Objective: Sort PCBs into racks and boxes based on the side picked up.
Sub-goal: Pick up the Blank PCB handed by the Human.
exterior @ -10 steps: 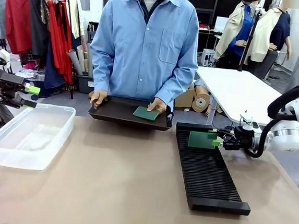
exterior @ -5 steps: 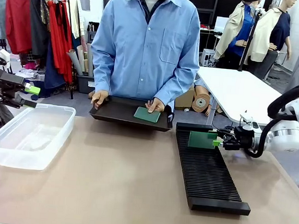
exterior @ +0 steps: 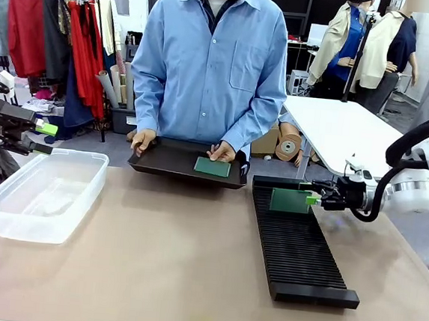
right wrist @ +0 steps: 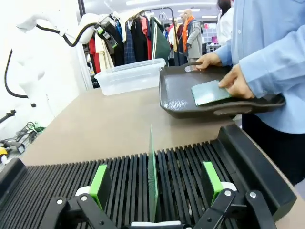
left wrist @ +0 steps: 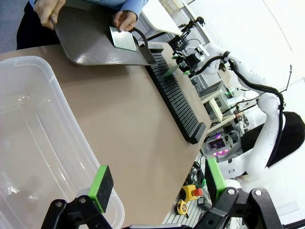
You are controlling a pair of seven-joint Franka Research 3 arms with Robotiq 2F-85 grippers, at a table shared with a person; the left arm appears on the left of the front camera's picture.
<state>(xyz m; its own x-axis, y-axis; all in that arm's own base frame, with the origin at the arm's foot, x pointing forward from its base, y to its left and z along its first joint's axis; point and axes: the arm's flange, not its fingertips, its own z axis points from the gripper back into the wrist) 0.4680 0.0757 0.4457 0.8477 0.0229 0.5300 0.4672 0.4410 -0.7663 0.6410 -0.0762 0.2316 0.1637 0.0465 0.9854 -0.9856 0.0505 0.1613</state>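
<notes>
One dark green PCB stands on edge in a far slot of the long black rack. My right gripper is level with it at its right edge, open. In the right wrist view the PCB rises between the green pads with a gap on each side. Another PCB lies in the black tray that the person holds at the far edge, one hand resting on it. My left gripper hovers open above the far left of the clear box, and its wrist view looks down into the box.
The person stands at the far side, both hands on the tray. Bare tan tabletop lies between the box and the rack. A white table and a clothes rail stand behind.
My right arm has hardly moved, with the PCB upright in its slot. The person's hand has nudged the PCB in the tray a little.
</notes>
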